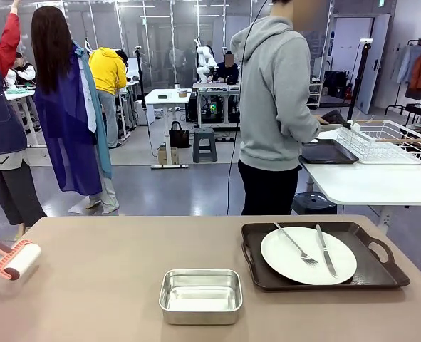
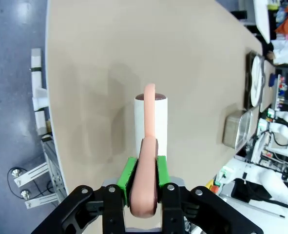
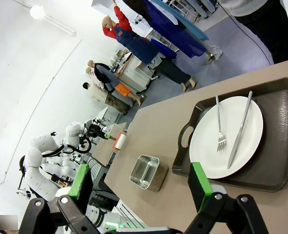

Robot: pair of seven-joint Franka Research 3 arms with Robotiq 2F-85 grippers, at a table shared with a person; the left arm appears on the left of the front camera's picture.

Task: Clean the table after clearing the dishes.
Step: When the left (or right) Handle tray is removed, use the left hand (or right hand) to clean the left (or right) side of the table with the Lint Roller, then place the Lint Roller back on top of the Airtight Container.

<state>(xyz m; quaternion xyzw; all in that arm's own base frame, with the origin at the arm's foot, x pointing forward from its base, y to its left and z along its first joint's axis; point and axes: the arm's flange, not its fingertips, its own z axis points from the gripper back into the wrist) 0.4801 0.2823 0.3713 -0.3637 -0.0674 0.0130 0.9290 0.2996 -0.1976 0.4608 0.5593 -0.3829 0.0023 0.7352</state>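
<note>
The taupe table (image 1: pixel 110 285) carries a dark tray (image 1: pixel 381 274) and white plate (image 1: pixel 288 260), uncleared, just past your right gripper's (image 3: pixel 140 180) spread, empty fingers. Your left gripper's (image 2: pixel 144 187) fingers pinch a lint roller's (image 2: pixel 151 122) pink handle. Rolling across now could strike that plate.

A wide taupe-brown matte desk (image 1: pixel 110 285) with rounded edges spans the lower half of the front view. A dark rectangular tray (image 1: pixel 372 275) with a handle at each end lies flat on it at lower right. A small rectangular steel pan (image 1: pixel 200 295) sits just left of the tray, at bottom centre, apart from it. At the far left edge is the white roll of a lint roller (image 1: pixel 19 261); whether it touches the top cannot be told. At middle right, a smaller white-topped desk (image 1: pixel 370 184) carries a second dark tray (image 1: pixel 328 154) and, just right of it, a white wire rack (image 1: pixel 385 140).
</note>
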